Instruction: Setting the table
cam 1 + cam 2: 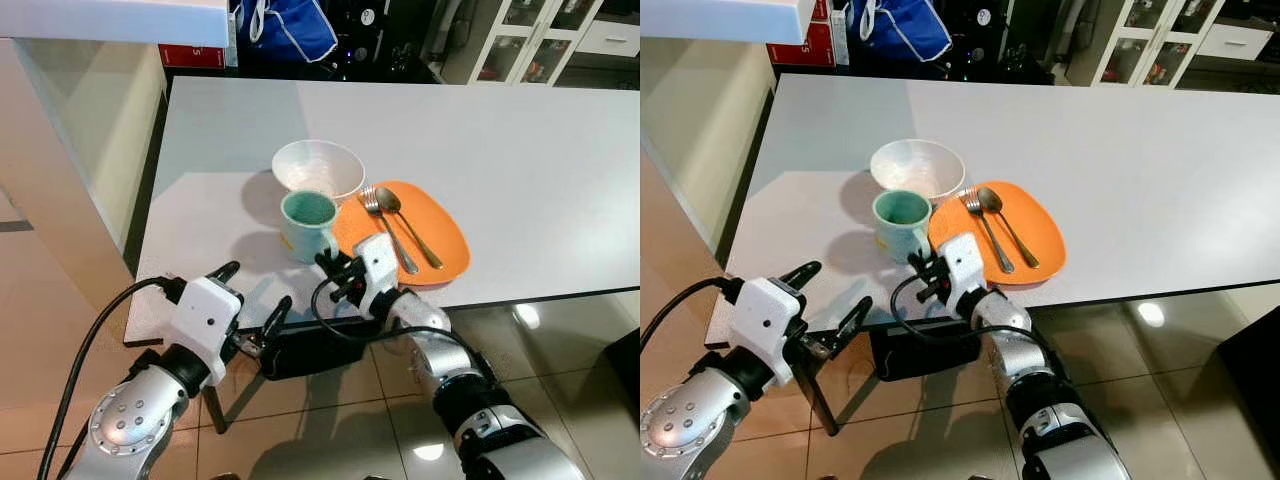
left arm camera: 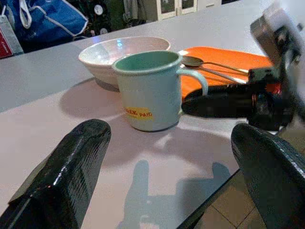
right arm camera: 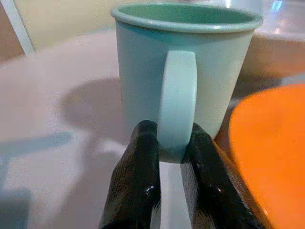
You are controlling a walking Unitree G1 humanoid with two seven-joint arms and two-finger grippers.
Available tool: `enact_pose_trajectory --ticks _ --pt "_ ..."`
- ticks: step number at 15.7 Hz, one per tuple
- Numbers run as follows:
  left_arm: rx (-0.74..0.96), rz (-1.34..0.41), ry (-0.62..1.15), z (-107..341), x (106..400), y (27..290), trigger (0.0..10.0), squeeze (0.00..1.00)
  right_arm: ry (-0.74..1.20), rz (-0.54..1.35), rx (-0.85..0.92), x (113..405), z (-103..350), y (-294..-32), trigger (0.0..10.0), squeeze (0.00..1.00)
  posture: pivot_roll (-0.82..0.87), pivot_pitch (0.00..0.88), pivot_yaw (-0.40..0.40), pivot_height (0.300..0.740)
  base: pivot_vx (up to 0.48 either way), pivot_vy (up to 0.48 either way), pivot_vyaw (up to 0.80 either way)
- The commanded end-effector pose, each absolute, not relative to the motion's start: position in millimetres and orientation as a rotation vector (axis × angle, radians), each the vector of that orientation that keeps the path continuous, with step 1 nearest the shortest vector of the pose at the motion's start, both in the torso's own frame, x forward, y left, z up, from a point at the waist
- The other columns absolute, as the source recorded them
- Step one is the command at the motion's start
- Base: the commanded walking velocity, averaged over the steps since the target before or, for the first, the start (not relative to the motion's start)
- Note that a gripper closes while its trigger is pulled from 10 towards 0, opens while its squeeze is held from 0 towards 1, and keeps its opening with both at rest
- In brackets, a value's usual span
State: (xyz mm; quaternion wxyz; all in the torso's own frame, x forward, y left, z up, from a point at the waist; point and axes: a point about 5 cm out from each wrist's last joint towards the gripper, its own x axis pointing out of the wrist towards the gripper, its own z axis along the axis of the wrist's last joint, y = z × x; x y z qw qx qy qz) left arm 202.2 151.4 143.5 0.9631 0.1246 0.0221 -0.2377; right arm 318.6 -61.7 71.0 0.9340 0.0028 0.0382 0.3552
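R tool (image 3: 164, 157) on mug (image 3: 186, 71) handle

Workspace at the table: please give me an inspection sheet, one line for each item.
Surface: white table, mostly bare.
Job's things: green mug upright beside white bowl; fork and spoon lying on orange plate.
Clutter: nothing seen on the table.
Grippers: right gripper closed on the mug handle; left gripper open, at the table's near edge.
Cables: black cable along the left arm.
Surroundings: blue bag, white cabinets, tiled floor.
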Motion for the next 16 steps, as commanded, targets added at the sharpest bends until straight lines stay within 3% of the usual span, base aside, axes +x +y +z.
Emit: enact_pose_trajectory --ticks 1,10,11,12,16 --pt "0.254 -0.497 0.027 148.4 200.4 146.7 10.0 0.00 0.091 0.712 -0.018 320.6 69.8 -63.6 10.0 0.00 0.06 0.079 -0.117 0.740 0.000 0.000 0.00" --pt "0.251 -0.508 0.031 147.7 201.4 145.1 10.0 0.00 0.105 0.732 -0.003 319.0 66.2 -59.1 10.0 0.00 0.06 0.063 -0.109 0.740 0.000 0.000 0.00" --pt "0.251 -0.511 0.032 147.2 201.8 144.4 10.0 0.00 0.106 0.735 0.002 318.6 65.8 -59.4 10.0 0.42 0.06 0.058 -0.108 0.740 0.000 0.000 0.00" --pt "0.249 -0.512 0.029 147.3 202.6 143.5 10.0 0.00 0.103 0.734 0.004 319.1 66.3 -60.0 10.0 1.00 0.06 0.055 -0.109 0.740 0.000 0.000 0.00" --pt "0.248 -0.516 0.030 145.4 202.7 141.9 10.0 0.00 0.100 0.728 0.007 320.4 67.3 -61.8 10.0 1.00 0.06 0.042 -0.107 0.740 0.000 0.000 0.00"
